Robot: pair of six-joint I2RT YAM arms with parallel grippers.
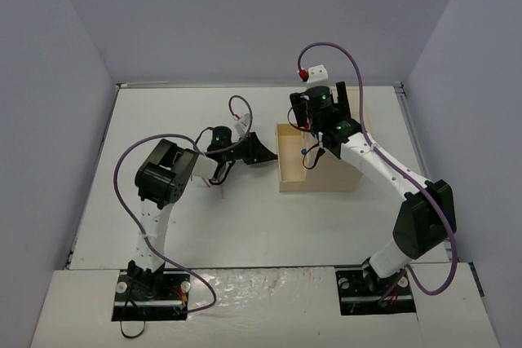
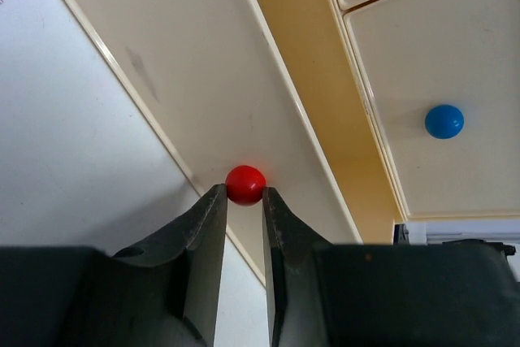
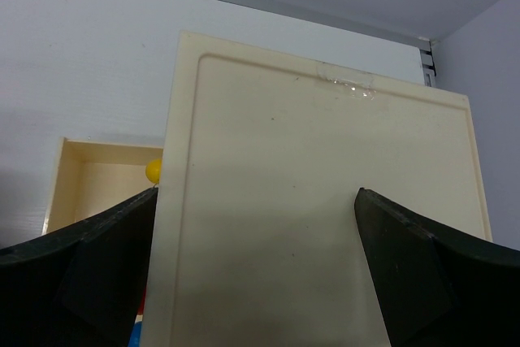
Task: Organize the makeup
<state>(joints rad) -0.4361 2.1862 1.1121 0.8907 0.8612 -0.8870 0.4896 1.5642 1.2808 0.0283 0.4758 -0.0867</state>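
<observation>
white matte table (image 1: 245, 226), closed in on three sides by plain pale grey walls (image 1: 245, 14); a separate white board (image 1: 261, 299) runs along the near edge. beige drawer box (image 1: 330, 178) stands right of centre, one drawer (image 1: 289, 156) out to the left. left gripper (image 2: 242, 191) narrow, pinching that drawer's red knob (image 2: 244, 184). right gripper (image 3: 256, 193) spread wide over the box top, holding nothing. makeup (image 1: 214, 187): only small pinkish bits on the table under the left arm (image 1: 167, 173), too small to tell apart.
</observation>
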